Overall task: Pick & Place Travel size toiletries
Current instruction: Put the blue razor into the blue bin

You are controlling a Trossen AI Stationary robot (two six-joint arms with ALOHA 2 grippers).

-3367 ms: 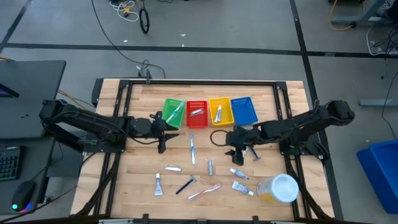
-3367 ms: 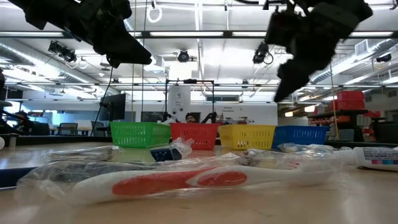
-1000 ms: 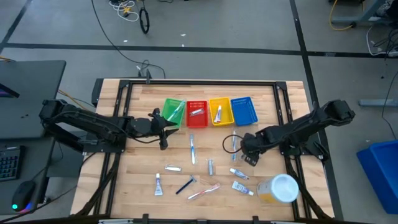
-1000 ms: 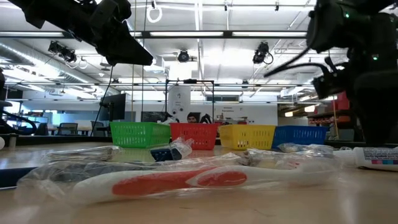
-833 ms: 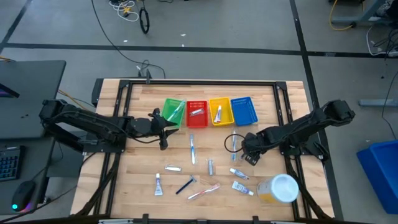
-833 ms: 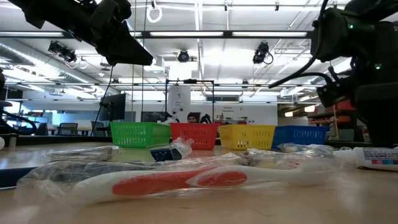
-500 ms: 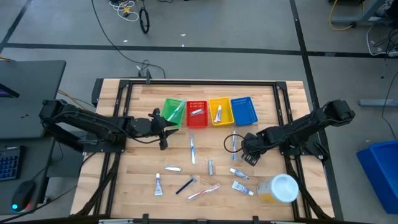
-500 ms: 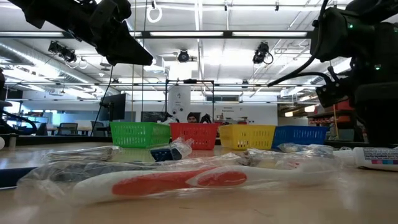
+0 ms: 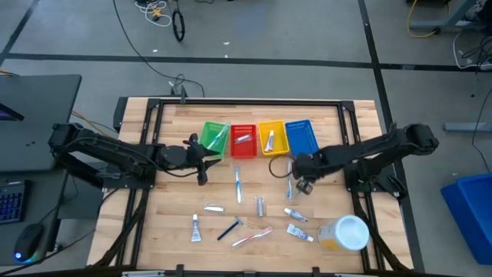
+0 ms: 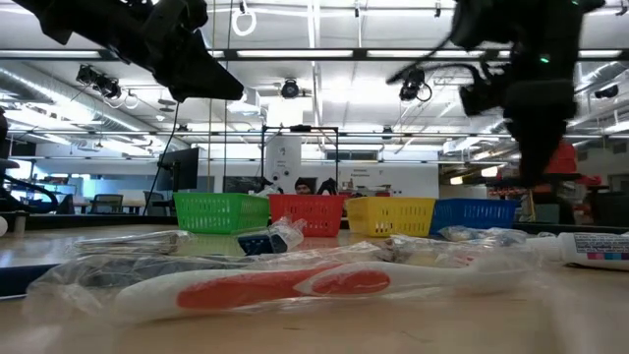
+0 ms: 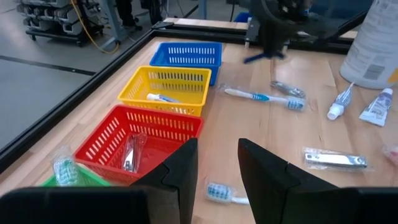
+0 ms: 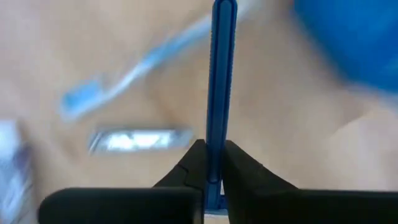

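Observation:
My right gripper (image 9: pixel 300 181) hangs above the table just in front of the yellow basket (image 9: pixel 272 137) and blue basket (image 9: pixel 301 136), shut on a dark blue razor (image 12: pixel 221 74). The left wrist view shows the same razor (image 11: pixel 261 57) below that gripper. My left gripper (image 11: pixel 217 168) waits open beside the green basket (image 9: pixel 214 139), with nothing between its fingers. Toothbrushes (image 9: pixel 237 185), small tubes (image 9: pixel 295 215), a silvery tube (image 9: pixel 260 205) and another razor (image 9: pixel 228 228) lie flat on the wooden table. My right gripper pinches the razor's thin blue handle (image 12: pixel 216 163) between its two fingers. The handle runs straight out ahead of the fingertips. The razor is lifted clear of the table, over a pale blue toothbrush (image 12: pixel 124 68) and a silvery packet (image 12: pixel 140 140).
A red basket (image 9: pixel 243 140) stands between the green and yellow ones and holds a small item. A big yellow jar with a white lid (image 9: pixel 346 233) lies at the near right. A black frame (image 9: pixel 231 102) borders the table.
My right gripper has risen from the table and gone toward the far left, nearer the baskets, carrying the dark blue razor up clear of the wood.

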